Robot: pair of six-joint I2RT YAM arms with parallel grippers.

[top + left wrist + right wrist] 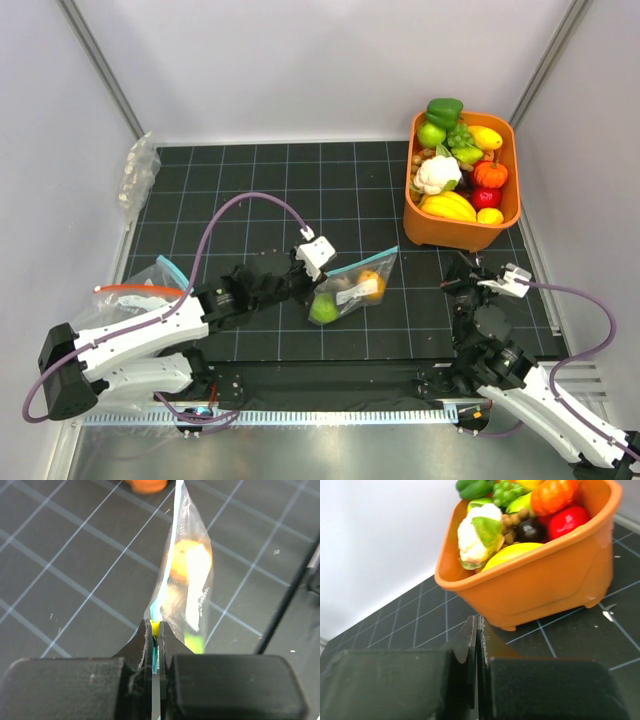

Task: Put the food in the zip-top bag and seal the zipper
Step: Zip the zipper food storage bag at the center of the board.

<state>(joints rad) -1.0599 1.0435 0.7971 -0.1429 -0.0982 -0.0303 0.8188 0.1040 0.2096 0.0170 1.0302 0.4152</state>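
Note:
The clear zip-top bag (352, 286) hangs from my left gripper over the middle of the mat, with the lime-green fruit (323, 310) and the orange-yellow fruit (371, 285) inside. Its teal-blue zipper (362, 261) runs along the top edge. My left gripper (312, 277) is shut on the zipper's left end; in the left wrist view the strip (166, 570) runs away from my pinched gripper (155, 630), with the orange-yellow fruit (191, 562) and green fruit (194, 642) to its right. My right gripper (462, 280) is shut and empty, right of the bag; in the right wrist view it (476, 625) faces the orange bin.
An orange bin (452, 225) of toy produce stands at the back right, also in the right wrist view (545, 575). A clear bag with a red-orange strip (135, 292) lies by the left arm. Another clear bag with whitish pieces (137, 175) lies at the back left.

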